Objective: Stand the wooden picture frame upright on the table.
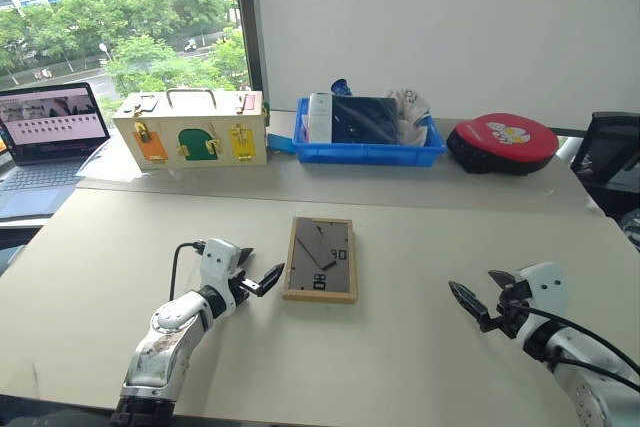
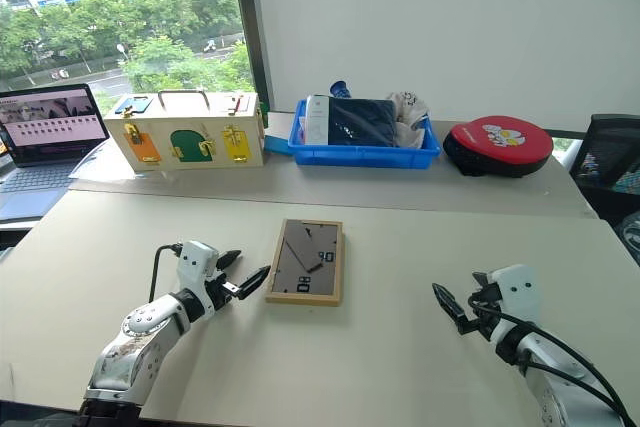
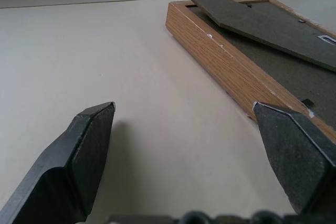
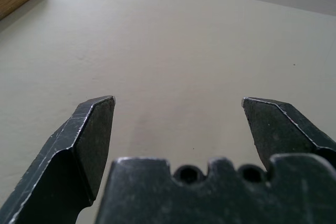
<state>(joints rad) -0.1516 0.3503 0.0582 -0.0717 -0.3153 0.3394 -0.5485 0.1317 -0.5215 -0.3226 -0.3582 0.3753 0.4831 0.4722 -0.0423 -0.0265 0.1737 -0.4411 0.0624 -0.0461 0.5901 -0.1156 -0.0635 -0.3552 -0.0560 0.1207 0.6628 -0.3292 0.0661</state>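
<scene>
While the wooden picture frame [image 1: 320, 259] lay flat, back side up, near the middle of the desk [image 1: 400, 347], the left gripper [image 1: 258, 275] stood with jaws wide just beside the frame's left edge, holding nothing. Well apart to the right, the right gripper [image 1: 478, 299] was equally wide and empty above bare desk.

No legible text, label, brand or number is found; markings on the laptop screen [image 1: 52, 115] and the red case [image 1: 503, 133] cannot be read
</scene>
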